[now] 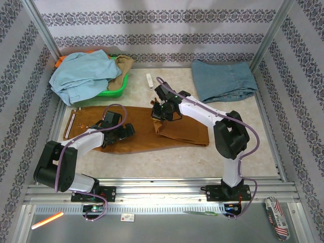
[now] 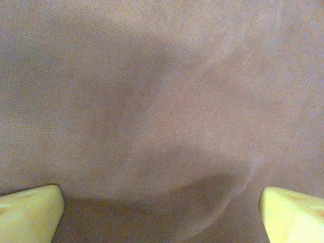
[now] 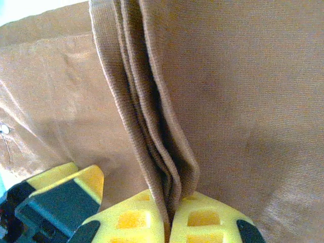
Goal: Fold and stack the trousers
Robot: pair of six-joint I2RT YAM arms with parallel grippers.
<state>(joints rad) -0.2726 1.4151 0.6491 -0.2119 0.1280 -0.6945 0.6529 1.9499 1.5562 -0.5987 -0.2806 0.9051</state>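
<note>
**Trousers lie lengthwise across the table, both grippers on the cloth**

The rust-brown trousers (image 1: 144, 140) run left to right on the pale speckled table (image 1: 167, 162), with the white waistband (image 1: 70, 126) at the left end. The right gripper (image 3: 170, 215) is clamped on stacked cloth edges near the middle. The left gripper (image 2: 161, 210) rests on the fabric with its fingers spread wide. Patterned wallpaper (image 1: 162, 30) lines the enclosure.
</note>
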